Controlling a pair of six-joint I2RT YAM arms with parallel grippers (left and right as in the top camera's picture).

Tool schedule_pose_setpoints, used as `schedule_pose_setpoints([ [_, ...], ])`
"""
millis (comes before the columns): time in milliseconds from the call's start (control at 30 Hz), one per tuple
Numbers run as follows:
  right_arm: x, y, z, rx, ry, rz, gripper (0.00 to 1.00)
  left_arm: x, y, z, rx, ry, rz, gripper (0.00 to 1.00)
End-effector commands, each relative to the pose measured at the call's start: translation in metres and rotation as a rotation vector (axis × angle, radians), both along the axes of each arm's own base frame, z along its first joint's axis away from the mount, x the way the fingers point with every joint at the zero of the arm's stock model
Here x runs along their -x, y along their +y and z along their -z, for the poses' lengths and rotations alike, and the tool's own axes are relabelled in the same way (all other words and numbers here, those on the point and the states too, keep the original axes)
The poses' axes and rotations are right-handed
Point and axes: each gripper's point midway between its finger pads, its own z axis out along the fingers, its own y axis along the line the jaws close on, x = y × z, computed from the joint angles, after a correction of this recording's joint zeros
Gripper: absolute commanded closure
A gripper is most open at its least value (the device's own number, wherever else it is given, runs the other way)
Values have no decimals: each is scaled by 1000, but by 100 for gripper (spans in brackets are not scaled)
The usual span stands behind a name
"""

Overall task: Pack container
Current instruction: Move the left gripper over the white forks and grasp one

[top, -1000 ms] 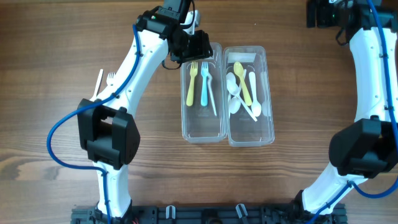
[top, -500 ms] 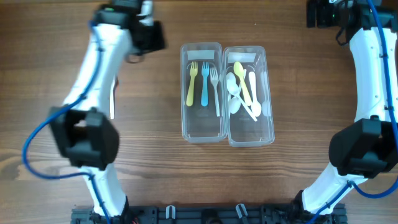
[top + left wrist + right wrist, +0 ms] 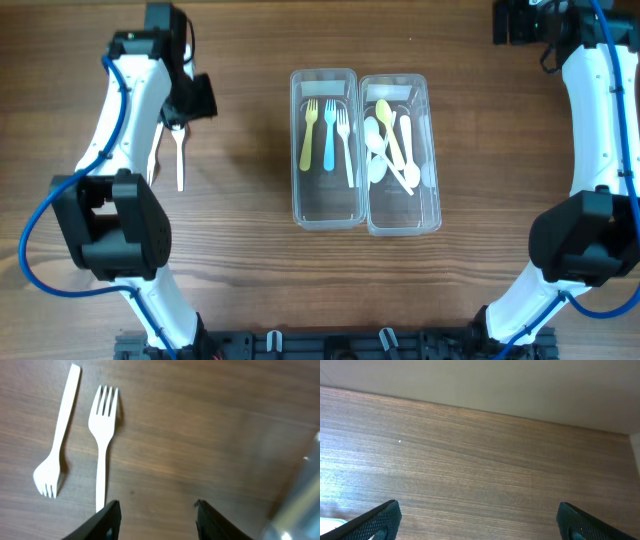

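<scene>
Two clear containers stand side by side. The left container (image 3: 297,190) holds a yellow fork (image 3: 308,135), a blue fork (image 3: 327,135) and a white fork (image 3: 346,145). The right container (image 3: 436,190) holds several spoons (image 3: 385,150), white and yellow. Two loose white forks lie on the table at the left, one (image 3: 102,445) with tines up and the other (image 3: 57,440) beside it, reversed. The first also shows in the overhead view (image 3: 180,160). My left gripper (image 3: 156,510) is open and empty, just above and right of these forks. My right gripper (image 3: 480,517) is open and empty, far back right (image 3: 515,22).
The clear wall of the left container (image 3: 300,495) shows blurred at the right edge of the left wrist view. The wooden table (image 3: 240,250) carries nothing else. The right wrist view shows bare table and a pale wall behind.
My left arm has swung left from above the left container to above the loose forks. The white fork stays in the left container. The right arm has not moved.
</scene>
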Motion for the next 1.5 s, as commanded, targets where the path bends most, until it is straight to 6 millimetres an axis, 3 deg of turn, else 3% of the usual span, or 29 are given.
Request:
schedule_pose_setpoints([
  [0, 0, 1, 2, 14, 6, -3, 0, 24, 26, 33, -86, 75, -17, 51],
  [167, 0, 2, 2, 14, 6, -4, 0, 26, 44, 51, -102, 66, -59, 52],
  [400, 0, 2, 2, 14, 6, -3, 0, 4, 57, 54, -105, -27, -93, 58],
  [567, 0, 1, 2, 14, 6, -3, 0, -7, 50, 67, -65, -44, -29, 63],
  [833, 0, 1, 2, 15, 6, -4, 0, -1, 49, 102, -42, 30, -9, 58],
  [1100, 0, 1, 2, 15, 6, -4, 0, -3, 55, 121, -40, 45, -21, 58],
  [1267, 0, 1, 2, 14, 6, -3, 0, 0, 44, 131, 22, 63, -14, 58],
  [1367, 0, 1, 2, 14, 6, -3, 0, -4, 34, 130, 83, 46, -7, 66],
  [1433, 0, 1, 2, 14, 6, -3, 0, -5, 28, 129, 114, 40, -3, 79],
  [1467, 0, 1, 2, 14, 6, -3, 0, -5, 28, 129, 118, 40, -3, 81],
])
